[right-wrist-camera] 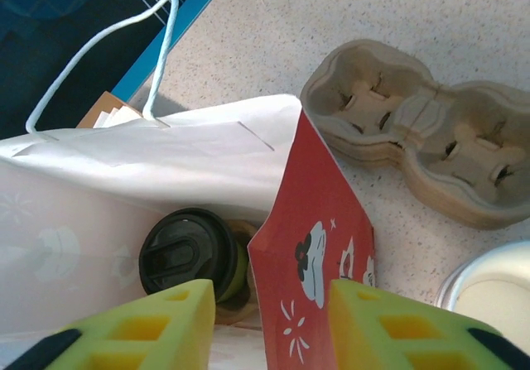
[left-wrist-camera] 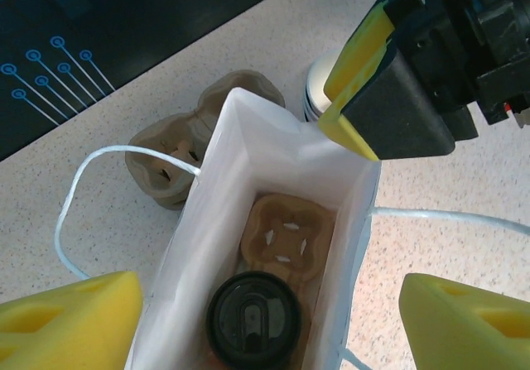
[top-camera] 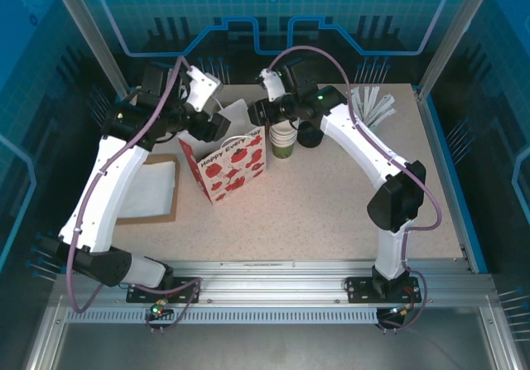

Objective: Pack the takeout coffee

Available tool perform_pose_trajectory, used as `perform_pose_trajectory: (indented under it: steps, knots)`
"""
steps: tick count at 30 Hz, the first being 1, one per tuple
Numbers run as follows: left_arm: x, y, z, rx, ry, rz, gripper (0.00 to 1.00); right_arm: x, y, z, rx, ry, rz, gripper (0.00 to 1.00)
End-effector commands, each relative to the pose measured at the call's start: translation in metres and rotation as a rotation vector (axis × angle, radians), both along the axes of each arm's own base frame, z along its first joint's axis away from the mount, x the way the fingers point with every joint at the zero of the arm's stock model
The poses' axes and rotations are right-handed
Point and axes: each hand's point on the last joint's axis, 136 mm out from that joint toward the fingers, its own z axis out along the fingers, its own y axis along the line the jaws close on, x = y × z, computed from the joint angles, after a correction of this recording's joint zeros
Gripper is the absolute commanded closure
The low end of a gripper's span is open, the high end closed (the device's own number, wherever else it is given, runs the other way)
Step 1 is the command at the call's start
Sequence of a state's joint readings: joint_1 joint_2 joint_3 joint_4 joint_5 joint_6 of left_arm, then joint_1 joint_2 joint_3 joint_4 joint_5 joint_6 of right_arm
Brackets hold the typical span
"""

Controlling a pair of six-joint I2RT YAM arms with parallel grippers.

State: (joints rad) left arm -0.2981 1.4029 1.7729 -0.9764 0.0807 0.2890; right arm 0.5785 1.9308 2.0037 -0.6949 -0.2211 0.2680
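Takeout coffee (left-wrist-camera: 253, 318): lidded, upright inside bag (left-wrist-camera: 248, 163), in cardboard carrier (left-wrist-camera: 286, 233)
Left jaws: spread wide, flanking bag mouth
Right jaws: parted, straddling bag's rim

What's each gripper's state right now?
Left gripper: open, straddling the paper bag, holding nothing.
Right gripper: open, bag's red edge between its jaws, unclamped.

The lid (left-wrist-camera: 252, 319) is gleaming as smooth black plastic; the bag (left-wrist-camera: 215, 204) is showing matt paper, the tray (right-wrist-camera: 422, 130) rough pulp.
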Motion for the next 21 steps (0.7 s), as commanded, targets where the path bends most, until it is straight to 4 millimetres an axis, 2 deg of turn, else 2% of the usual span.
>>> perform_pose_trajectory:
  steps: [1, 6, 11, 17, 21]
  knots:
    - [0.0, -0.002, 0.029, -0.148, -0.083, 0.059, 0.18, 0.0, 0.007, 0.014, 0.012, -0.032, -0.008, 0.53]
    - [-0.013, -0.003, 0.048, -0.263, -0.138, 0.081, 0.19, 0.001, 0.003, 0.028, 0.021, -0.065, -0.027, 0.39]
    - [-0.027, -0.007, 0.061, -0.37, -0.169, 0.067, 0.19, 0.0, 0.001, 0.058, 0.062, -0.114, -0.034, 0.25]
    - [-0.042, -0.018, 0.065, -0.507, -0.145, 0.028, 0.21, -0.003, -0.01, 0.106, 0.121, -0.197, -0.057, 0.19]
    - [-0.053, -0.025, 0.071, -0.614, -0.136, 0.005, 0.22, -0.01, -0.031, 0.129, 0.144, -0.243, -0.08, 0.17]
